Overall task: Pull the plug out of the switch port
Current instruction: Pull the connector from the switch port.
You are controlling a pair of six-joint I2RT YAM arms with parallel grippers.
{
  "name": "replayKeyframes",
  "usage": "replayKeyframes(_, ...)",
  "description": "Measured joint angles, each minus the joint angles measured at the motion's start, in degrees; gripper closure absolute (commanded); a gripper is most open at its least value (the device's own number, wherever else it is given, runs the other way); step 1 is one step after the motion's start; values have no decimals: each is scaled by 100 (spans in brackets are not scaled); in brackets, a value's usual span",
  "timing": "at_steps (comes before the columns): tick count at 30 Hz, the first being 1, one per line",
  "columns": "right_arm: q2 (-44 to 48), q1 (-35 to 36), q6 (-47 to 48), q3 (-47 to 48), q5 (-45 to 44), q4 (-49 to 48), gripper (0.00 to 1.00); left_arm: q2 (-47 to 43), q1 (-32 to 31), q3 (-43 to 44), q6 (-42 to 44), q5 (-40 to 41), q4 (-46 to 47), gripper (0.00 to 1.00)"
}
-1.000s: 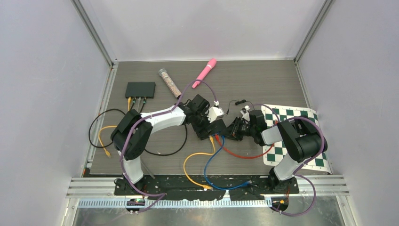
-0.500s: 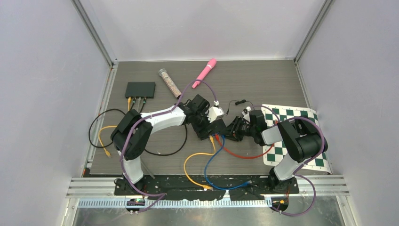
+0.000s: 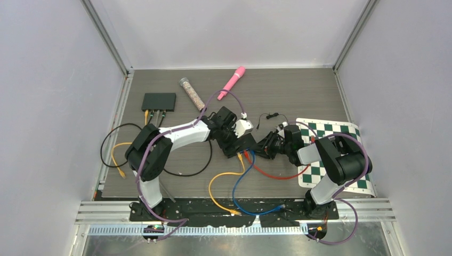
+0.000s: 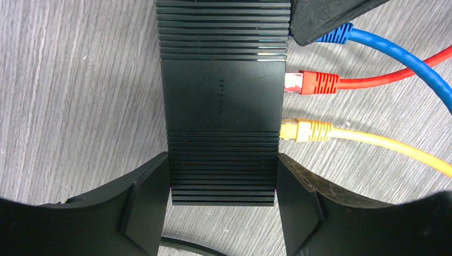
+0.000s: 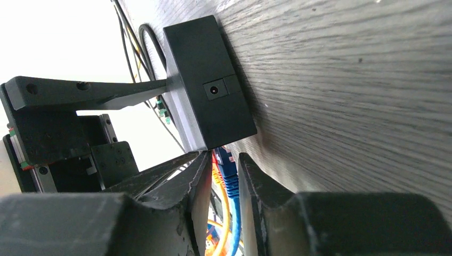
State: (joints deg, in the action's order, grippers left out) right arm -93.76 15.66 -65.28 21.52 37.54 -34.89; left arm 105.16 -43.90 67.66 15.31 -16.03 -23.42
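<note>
A black switch (image 4: pixel 221 106) lies on the wooden table, and my left gripper (image 4: pixel 223 181) is shut on its near end, one pad against each side. Blue (image 4: pixel 336 34), red (image 4: pixel 314 82) and yellow (image 4: pixel 309 130) plugs sit in ports along its right side. My right gripper (image 5: pixel 224 160) stands open at the switch's corner with the blue plug (image 5: pixel 226 165) between its fingers and a gap on the left side. From above, the two grippers (image 3: pixel 237 140) (image 3: pixel 262 148) meet mid-table.
A second black switch (image 3: pixel 159 101) with cables sits at the back left. A glitter tube (image 3: pixel 192 94) and a pink wand (image 3: pixel 232 82) lie behind. A chessboard mat (image 3: pixel 341 130) lies right. Yellow, blue and red cables (image 3: pixel 234 184) loop toward the near edge.
My right gripper's jaws have parted from a tighter stance around the blue plug, and its wrist has shifted slightly. The left gripper and the switch have not moved.
</note>
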Motion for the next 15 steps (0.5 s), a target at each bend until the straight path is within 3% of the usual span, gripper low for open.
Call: replayKeyframes(15,-90,-4,-160,-155,-79,-468,95,-2,42,-2,-33,-11,15,40)
